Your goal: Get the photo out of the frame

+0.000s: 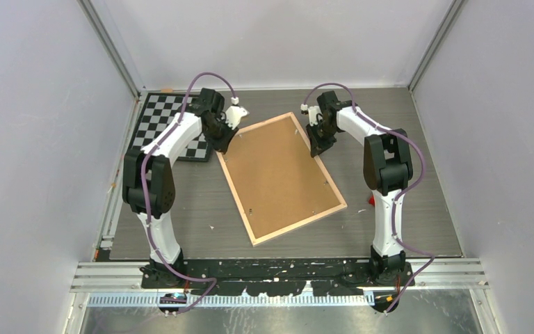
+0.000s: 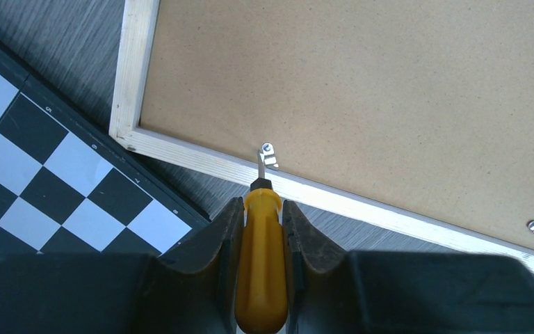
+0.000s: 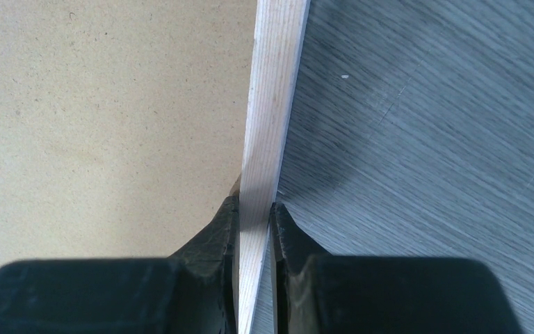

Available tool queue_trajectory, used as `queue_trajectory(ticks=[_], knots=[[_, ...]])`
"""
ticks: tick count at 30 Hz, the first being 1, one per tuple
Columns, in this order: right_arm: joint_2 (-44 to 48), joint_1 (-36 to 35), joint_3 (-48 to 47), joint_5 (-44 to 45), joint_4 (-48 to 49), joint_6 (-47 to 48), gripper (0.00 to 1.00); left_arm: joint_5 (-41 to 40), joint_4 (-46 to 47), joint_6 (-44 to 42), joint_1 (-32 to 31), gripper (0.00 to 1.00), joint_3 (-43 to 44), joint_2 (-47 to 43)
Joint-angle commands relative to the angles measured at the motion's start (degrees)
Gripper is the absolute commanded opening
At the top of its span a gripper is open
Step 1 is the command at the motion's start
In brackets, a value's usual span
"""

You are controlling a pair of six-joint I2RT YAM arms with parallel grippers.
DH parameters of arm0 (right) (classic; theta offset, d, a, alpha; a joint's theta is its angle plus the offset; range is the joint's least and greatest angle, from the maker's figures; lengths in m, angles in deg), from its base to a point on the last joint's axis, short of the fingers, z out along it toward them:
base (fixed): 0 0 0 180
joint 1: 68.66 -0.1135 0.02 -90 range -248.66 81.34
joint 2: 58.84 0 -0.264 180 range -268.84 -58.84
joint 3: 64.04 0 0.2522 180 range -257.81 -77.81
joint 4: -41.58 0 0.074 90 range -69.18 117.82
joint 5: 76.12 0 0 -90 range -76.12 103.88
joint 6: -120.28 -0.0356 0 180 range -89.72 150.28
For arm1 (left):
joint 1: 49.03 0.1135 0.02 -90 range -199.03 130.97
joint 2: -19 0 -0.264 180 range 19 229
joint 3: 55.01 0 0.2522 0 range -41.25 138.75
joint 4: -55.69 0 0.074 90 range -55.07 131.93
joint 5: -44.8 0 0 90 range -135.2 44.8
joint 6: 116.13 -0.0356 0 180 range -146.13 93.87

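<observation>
Face-down frame (fibreboard up), left fingers gripping yellow screwdriver, right fingers pinching its rim

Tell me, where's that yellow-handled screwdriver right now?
In the left wrist view, the screwdriver sits clamped between the left fingers, its tip at a small metal clip on the wood rim of the frame, beside the checkerboard.

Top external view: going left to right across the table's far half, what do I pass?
Black-and-white checkerboard → left gripper holding a yellow-handled screwdriver → large flat frame, pale wood rim, brown fibreboard back up → right gripper pinching the frame's rim.
</observation>
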Motion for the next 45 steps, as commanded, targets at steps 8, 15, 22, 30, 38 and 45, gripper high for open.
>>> queue_trajectory(ticks=[8,15,22,30,38,45], knots=[[-1.72,0.25,3.09,2.47,1.25,0.7,0.01,0.77,-6.27,4.93,-0.84,0.0,1.36,-1.15],[-1.81,0.38,3.27,2.04,1.37,0.6,0.0,0.54,-4.55,7.88,-0.84,0.0,1.49,-0.43],[-2.08,0.36,3.27,1.5,1.37,0.58,0.01,1.36,-0.33,10.52,-0.84,0.0,0.11,-0.38],[-2.16,0.35,3.22,1.36,1.21,0.75,0.01,1.42,4.63,13.12,-0.84,0.0,-1.02,0.05],[-2.12,0.35,3.19,1.24,1.11,0.52,0.01,0.28,8.9,14.69,-0.84,0.0,-1.53,-0.06],[-2.26,0.36,3.18,0.99,1.02,0.17,0.01,1.03,12.48,16.53,-0.84,0.0,-3.58,-1.16]])
